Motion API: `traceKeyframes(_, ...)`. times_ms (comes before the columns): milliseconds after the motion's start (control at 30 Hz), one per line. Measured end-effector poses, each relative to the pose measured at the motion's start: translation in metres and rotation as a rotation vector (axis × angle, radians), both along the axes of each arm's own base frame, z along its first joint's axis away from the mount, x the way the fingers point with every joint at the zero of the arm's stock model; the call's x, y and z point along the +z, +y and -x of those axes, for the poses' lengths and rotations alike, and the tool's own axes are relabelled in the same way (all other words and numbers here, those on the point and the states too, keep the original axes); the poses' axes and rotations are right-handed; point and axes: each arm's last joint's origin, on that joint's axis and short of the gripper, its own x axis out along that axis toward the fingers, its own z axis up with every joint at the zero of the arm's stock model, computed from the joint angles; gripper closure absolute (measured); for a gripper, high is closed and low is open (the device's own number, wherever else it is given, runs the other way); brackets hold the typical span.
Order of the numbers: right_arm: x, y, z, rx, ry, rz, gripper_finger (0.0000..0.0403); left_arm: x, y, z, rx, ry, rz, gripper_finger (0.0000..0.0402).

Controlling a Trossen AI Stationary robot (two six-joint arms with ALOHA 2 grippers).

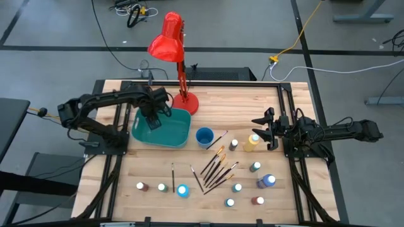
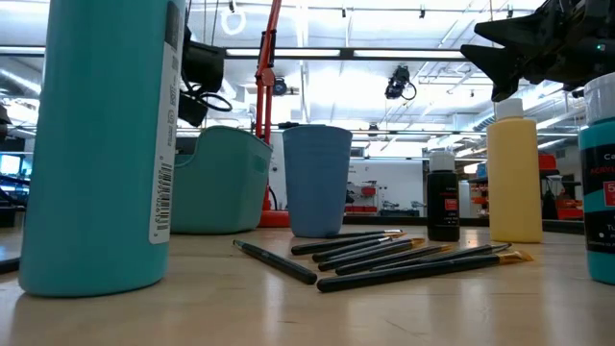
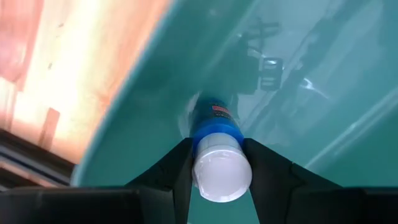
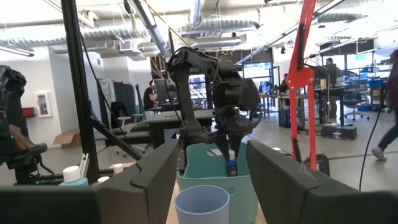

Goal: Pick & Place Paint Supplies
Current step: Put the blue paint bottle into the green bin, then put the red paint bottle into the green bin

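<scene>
My left gripper (image 3: 217, 163), clamped on a blue paint bottle (image 3: 214, 152) inside the teal bin (image 1: 180, 133), should lower before I release; my right gripper (image 1: 268, 129) waits, fingers spread, beside the yellow bottle.

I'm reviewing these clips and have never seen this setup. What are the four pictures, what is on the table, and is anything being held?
Two dark robot arms work at a wooden table. One picture looks straight down, one looks level across the tabletop, and two come from cameras on the arms' wrists. The left end effector hangs over the teal bin, shut on a blue paint bottle with a white cap. The right end effector is open and empty, beside the yellow bottle. Brushes, more small paint bottles, a blue cup and a red lamp also stand on the table.
</scene>
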Motion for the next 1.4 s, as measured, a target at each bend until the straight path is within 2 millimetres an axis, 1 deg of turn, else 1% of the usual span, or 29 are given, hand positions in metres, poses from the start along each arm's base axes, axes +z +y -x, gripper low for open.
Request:
traceKeyframes(67,0.0,0.0,0.0,0.0,0.0,0.0,0.0199,0.0,0.003,0.002,0.017,0.002,-0.004,0.0263)
traceKeyframes(200,0.0,0.0,0.0,0.0,0.0,0.0,0.0199,0.0,0.007,0.004,0.044,0.001,-0.001,0.0238)
traceKeyframes(267,0.0,0.0,0.0,0.0,0.0,0.001,0.0199,0.0,0.008,0.005,0.047,0.003,-0.002,0.0233)
traceKeyframes(700,0.0,0.0,0.0,0.0,0.001,0.002,0.0199,0.0,0.008,0.007,0.045,0.043,-0.042,0.024)
traceKeyframes(800,0.0,0.0,0.0,0.0,0.001,0.002,0.0199,0.004,0.007,0.009,0.046,0.078,-0.049,0.024)
traceKeyframes(933,0.0,0.0,0.0,0.0,0.001,0.002,0.0199,0.02,0.004,0.006,0.049,0.088,-0.052,0.024)
traceKeyframes(1133,0.0,0.0,0.0,0.0,0.001,0.002,0.0199,0.057,-0.006,-0.004,0.004,-0.014,-0.131,0.024)
traceKeyframes(1300,0.0,0.0,0.0,0.0,0.001,0.002,0.0199,0.087,-0.024,-0.004,0.026,-0.149,-0.172,0.0239)
traceKeyframes(1400,0.0,0.0,0.0,0.004,0.0,-0.014,0.0199,0.098,-0.039,-0.001,0.026,-0.231,-0.153,0.0239)
